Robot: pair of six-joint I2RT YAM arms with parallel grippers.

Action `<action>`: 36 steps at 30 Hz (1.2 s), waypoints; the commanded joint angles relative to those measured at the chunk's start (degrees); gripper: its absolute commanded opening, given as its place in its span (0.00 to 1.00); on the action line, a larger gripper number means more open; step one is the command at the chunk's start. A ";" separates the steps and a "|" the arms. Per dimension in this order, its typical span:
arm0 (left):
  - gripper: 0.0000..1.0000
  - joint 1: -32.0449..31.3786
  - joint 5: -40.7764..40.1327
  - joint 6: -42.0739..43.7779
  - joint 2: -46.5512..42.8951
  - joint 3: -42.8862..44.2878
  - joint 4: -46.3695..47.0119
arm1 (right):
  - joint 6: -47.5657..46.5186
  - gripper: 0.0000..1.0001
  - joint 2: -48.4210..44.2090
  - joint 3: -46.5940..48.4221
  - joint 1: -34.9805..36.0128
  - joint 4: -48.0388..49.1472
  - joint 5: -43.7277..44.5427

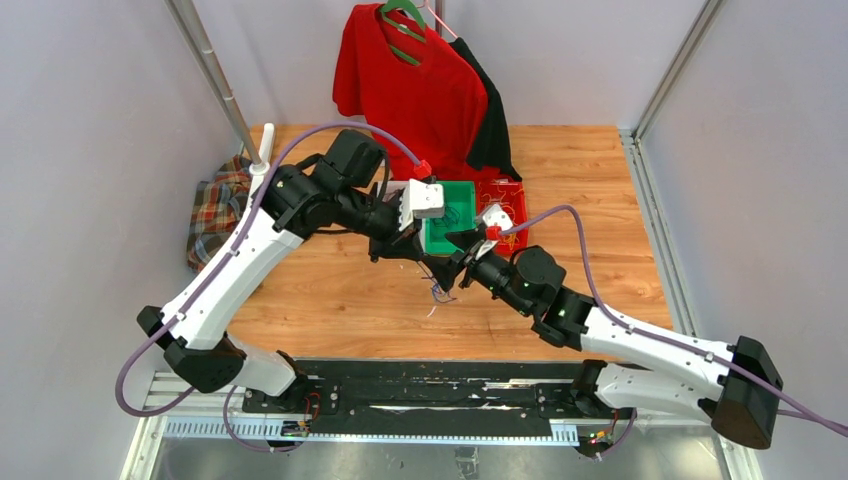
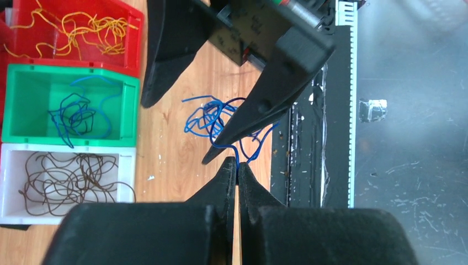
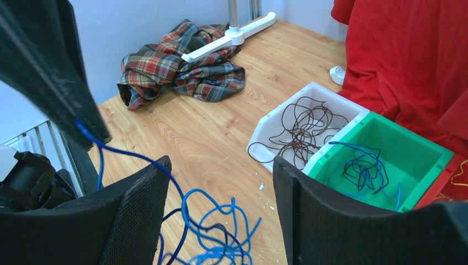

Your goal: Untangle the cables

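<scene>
A tangle of thin blue cables (image 2: 209, 118) hangs above the wooden table, also in the right wrist view (image 3: 218, 234) and top view (image 1: 438, 291). My left gripper (image 2: 237, 167) is shut on one blue strand that rises from the tangle; it shows at the top left of the right wrist view (image 3: 83, 124). My right gripper (image 3: 221, 163) is open, its fingers (image 2: 259, 107) on either side of the tangle, just above it. Sorted cables lie in bins: yellow in the red bin (image 2: 129, 55), blue in the green bin (image 2: 33, 83), dark ones in the white bin (image 2: 11, 165).
The three bins stand side by side just beyond the tangle; the green bin (image 1: 452, 222) shows in the top view. A red shirt (image 1: 415, 90) hangs at the back. A plaid cloth (image 3: 176, 72) and a white stand base (image 3: 232, 38) lie at the far left. The black base rail (image 2: 336, 110) borders the table.
</scene>
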 commanded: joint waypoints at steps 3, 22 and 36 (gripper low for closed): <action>0.01 -0.50 5.28 0.40 -0.12 4.18 -2.65 | -3.36 0.66 5.11 3.97 1.22 3.35 0.41; 0.00 -0.51 2.57 0.34 3.77 24.62 -4.86 | 3.09 0.32 10.44 -10.19 0.26 7.99 4.21; 0.00 -0.50 -6.37 3.13 5.65 25.34 -4.79 | 0.66 0.70 -9.92 -9.91 -0.98 -2.97 6.74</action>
